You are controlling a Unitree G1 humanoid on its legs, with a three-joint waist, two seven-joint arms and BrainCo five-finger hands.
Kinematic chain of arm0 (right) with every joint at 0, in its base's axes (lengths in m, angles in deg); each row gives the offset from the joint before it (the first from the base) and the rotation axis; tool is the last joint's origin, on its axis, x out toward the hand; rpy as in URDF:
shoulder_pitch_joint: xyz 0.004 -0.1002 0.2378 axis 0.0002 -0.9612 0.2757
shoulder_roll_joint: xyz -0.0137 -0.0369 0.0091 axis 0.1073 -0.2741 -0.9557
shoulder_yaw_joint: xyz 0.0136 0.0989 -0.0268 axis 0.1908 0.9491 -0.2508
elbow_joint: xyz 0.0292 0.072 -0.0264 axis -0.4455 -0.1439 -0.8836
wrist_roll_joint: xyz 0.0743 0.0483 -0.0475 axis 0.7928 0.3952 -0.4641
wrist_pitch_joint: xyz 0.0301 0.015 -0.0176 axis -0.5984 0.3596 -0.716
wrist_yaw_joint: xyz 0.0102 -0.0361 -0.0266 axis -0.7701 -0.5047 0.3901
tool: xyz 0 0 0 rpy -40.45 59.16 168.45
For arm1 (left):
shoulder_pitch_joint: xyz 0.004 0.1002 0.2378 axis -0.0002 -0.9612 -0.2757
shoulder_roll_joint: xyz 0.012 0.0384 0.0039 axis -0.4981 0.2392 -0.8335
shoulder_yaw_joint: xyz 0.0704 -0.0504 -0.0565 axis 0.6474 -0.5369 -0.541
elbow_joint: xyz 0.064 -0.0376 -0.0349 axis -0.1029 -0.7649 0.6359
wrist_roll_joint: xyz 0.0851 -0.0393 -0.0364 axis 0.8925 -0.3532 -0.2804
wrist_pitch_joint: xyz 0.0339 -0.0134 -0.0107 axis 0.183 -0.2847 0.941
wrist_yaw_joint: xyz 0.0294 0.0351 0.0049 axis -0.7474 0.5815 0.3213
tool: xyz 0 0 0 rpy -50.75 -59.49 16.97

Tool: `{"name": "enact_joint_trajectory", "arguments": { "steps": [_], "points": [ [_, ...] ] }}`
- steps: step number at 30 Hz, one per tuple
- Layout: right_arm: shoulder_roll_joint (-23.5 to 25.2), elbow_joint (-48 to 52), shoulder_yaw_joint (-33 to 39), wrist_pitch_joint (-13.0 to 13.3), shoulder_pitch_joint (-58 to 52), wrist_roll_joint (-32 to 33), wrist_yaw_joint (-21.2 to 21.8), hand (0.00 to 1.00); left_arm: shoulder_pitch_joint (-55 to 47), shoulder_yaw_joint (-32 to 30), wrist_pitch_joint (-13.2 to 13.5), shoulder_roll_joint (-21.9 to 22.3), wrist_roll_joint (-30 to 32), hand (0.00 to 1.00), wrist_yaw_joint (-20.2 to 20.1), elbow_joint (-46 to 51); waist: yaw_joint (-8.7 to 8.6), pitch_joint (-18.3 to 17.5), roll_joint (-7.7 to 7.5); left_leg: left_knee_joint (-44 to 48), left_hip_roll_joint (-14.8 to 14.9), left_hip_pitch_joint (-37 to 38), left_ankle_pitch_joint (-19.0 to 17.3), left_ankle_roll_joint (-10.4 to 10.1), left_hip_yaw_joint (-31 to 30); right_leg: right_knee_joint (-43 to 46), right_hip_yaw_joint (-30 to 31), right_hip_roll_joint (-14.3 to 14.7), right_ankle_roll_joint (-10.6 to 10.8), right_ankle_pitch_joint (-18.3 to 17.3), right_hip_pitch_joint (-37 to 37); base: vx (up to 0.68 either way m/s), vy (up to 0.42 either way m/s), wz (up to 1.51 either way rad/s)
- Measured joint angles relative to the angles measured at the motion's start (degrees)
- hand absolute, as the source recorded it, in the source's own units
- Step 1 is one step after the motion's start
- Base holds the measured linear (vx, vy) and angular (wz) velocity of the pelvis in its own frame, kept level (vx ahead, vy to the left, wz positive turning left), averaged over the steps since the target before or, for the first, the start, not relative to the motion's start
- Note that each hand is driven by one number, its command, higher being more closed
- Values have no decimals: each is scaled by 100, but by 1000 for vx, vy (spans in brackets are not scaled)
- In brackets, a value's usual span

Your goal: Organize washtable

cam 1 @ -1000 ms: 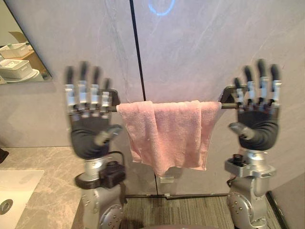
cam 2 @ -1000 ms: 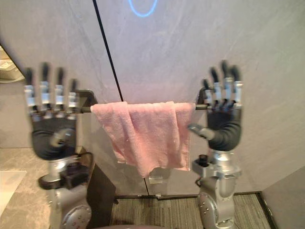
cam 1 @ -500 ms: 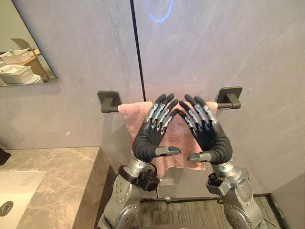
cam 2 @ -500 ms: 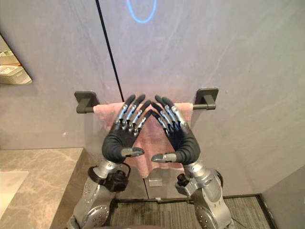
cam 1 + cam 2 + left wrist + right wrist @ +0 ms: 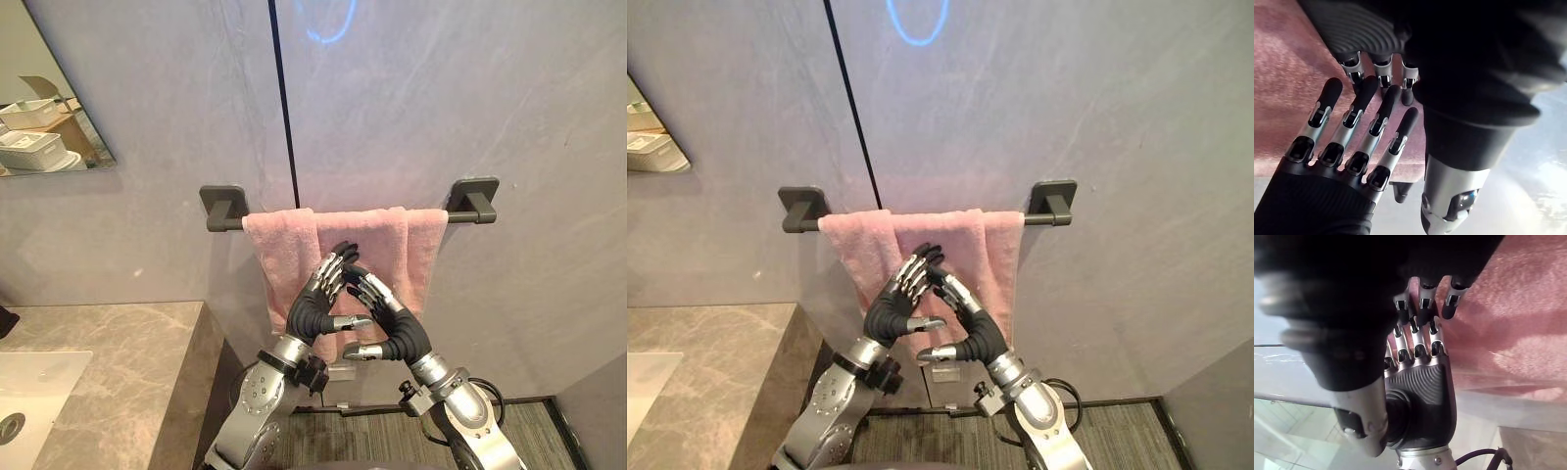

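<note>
A pink towel [image 5: 284, 257] hangs folded over a dark wall bar [image 5: 227, 223], its lower edge uneven. Both hands are raised in front of the towel's lower half, palms turned toward each other. My left hand [image 5: 310, 311] and right hand [image 5: 404, 333] are open, with straight fingers leaning together so that the dark tips meet. In the left wrist view the left hand's fingers [image 5: 1382, 73] meet the right hand's fingers [image 5: 1359, 115] with the towel [image 5: 1288, 88] behind them. Neither hand holds any cloth. I cannot tell whether the fingertips touch the towel.
A grey marble counter [image 5: 127, 357] with a white sink [image 5: 34, 387] lies at the lower left. A mirror [image 5: 44, 98] hangs above it. The bar's right bracket [image 5: 475, 199] is fixed to the grey wall. Carpeted floor [image 5: 372, 436] lies below the towel.
From beside the bar's ends, both hands swung inward, then dropped lower and closer together. Their fingertips now meet in front of the towel's lower half. The towel hangs as before.
</note>
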Motion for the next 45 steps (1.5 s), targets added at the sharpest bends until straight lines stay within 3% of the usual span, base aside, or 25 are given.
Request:
{"name": "enact_joint_trajectory", "arguments": {
  "steps": [7,9,12,21,34,45],
  "points": [
    [284,-354,120,-93,7,-595,-266,0,1,-264,-90,238,465,0,138,-341,9,5,-51,-13,-2,-70,0,0,-17,-11,-18,-2,4,-5,-60,0,0,0],
    [367,-765,423,-328,-91,-715,-400,0,56,-633,9,480,531,0,276,-341,38,-4,-76,-12,-5,-144,1,-1,-24,-10,-23,-3,5,-5,-133,0,0,0],
    [368,-859,756,-417,-122,-757,-554,0,72,-860,51,481,547,0,409,-361,32,-9,-69,-32,-10,-183,1,-1,-27,-32,-24,-4,11,-9,-175,0,0,0],
    [592,-1091,1020,-474,142,-675,-635,0,291,-1175,143,606,653,0,631,-749,-6,-12,-73,-47,-10,-245,2,1,-55,-106,-46,0,2,2,-194,-3,-3,0],
    [741,-1696,1283,-485,436,-457,-842,0,423,-1311,251,718,628,0,632,-1204,-8,-32,-112,-59,-8,-312,27,-5,-122,-146,-76,-14,-2,12,-215,-31,-21,2],
    [1133,-1747,2113,-490,442,-292,-1221,0,310,-1512,195,891,298,0,612,-1366,-5,-21,-196,-91,-18,-406,77,3,-156,-144,-174,-16,-6,40,-302,-22,-17,1]
  ]
}}
